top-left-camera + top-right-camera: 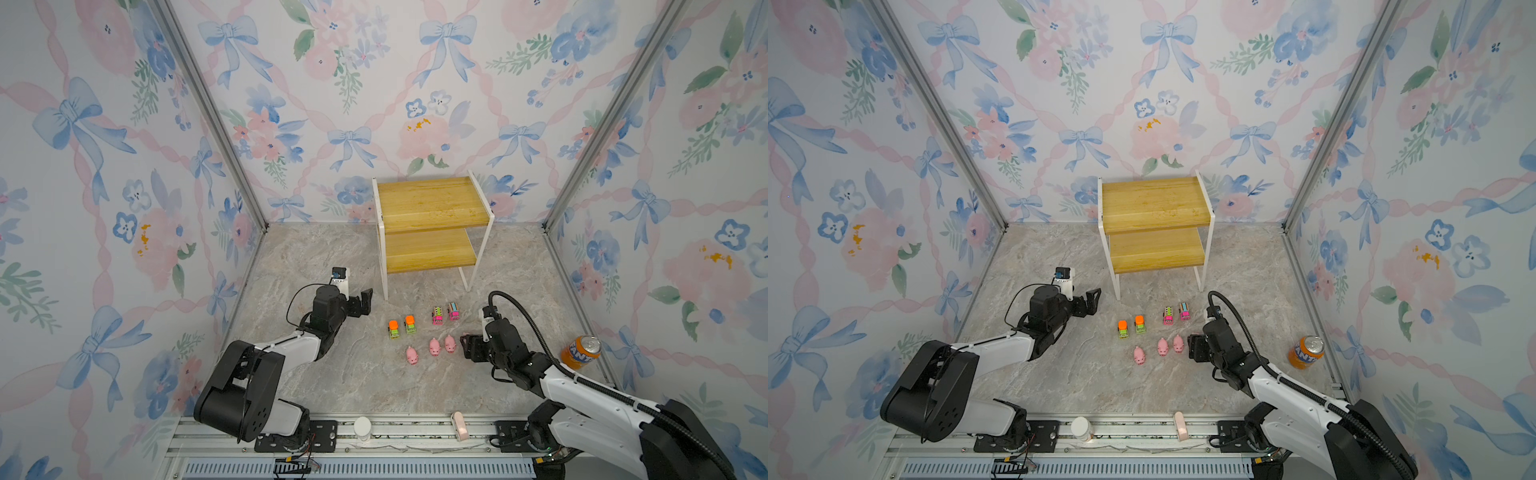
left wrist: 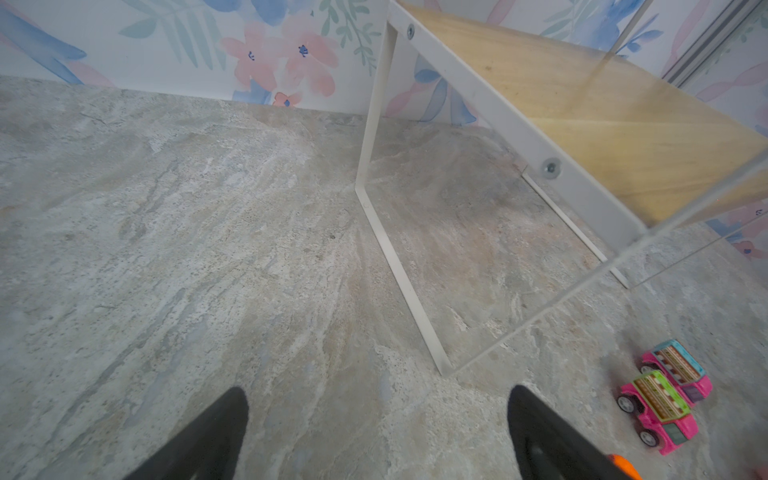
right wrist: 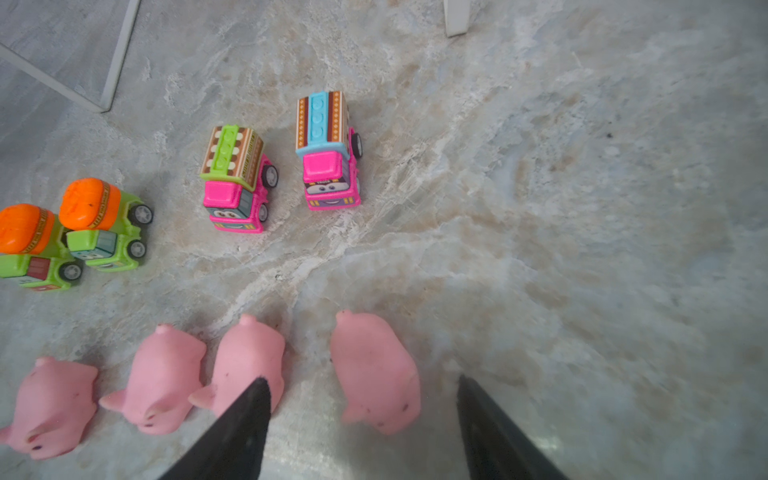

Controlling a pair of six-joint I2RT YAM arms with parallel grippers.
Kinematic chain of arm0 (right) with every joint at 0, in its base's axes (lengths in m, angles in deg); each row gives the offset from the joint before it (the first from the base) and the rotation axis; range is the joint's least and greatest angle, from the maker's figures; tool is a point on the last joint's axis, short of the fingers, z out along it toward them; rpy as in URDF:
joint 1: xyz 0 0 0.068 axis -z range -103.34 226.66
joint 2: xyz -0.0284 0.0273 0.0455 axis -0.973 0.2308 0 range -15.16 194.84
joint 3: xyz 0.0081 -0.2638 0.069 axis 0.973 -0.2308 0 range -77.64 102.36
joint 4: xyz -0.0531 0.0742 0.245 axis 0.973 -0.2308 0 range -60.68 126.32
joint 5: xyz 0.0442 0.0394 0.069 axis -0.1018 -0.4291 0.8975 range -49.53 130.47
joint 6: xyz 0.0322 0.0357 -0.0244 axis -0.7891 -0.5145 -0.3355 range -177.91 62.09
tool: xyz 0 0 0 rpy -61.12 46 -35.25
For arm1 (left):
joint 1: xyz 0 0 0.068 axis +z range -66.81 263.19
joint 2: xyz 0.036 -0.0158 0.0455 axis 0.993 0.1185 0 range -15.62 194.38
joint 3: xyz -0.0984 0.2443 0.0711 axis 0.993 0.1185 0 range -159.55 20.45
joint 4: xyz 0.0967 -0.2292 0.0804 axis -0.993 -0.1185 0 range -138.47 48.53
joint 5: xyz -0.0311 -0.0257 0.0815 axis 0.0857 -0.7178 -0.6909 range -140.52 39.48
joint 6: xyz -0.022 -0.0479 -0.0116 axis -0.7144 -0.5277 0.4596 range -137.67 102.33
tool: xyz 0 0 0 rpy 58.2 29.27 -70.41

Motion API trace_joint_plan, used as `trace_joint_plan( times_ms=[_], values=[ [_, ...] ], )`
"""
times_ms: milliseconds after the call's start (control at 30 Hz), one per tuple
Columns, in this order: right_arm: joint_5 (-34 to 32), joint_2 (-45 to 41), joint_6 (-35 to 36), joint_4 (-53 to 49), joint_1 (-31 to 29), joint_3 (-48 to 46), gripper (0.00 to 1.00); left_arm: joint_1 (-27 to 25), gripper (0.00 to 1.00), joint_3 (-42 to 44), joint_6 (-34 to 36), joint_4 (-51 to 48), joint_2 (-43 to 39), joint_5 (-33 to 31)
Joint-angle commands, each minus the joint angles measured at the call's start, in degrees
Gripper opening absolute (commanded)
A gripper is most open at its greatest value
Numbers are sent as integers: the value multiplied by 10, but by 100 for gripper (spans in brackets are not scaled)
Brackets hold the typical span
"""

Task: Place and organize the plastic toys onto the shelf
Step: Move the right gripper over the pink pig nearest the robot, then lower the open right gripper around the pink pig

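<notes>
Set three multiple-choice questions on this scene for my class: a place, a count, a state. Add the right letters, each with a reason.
1. Where is the orange soda can? A on the shelf; B on the table, at its right edge; C between the buses.
2. How many pink pigs show in the right wrist view? A two; B three; C four.
3. How is the right gripper? A shut on a bus; B open; C shut on a pig.
Answers: 1 B, it stands on the marble. 2 C, four lie in a row. 3 B, fingers apart, a pig between them untouched.
</notes>
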Motion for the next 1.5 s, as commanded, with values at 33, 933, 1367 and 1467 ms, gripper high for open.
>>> trace_joint_plan(
  times_ms=[33, 933, 1367, 1467],
  values=[
    [11, 24, 8, -21, 6, 24, 72, -4, 98, -4, 13, 0, 0, 1],
    [-8, 111, -25, -37, 0, 56, 59, -4, 98, 13, 14, 0, -25, -33],
    [-28, 158, -55, -44, 1, 88, 50, -4, 98, 12, 15, 0, -13, -35],
    [-27, 164, -54, -44, 4, 92, 47, -4, 98, 12, 15, 0, -13, -36]
  ],
)
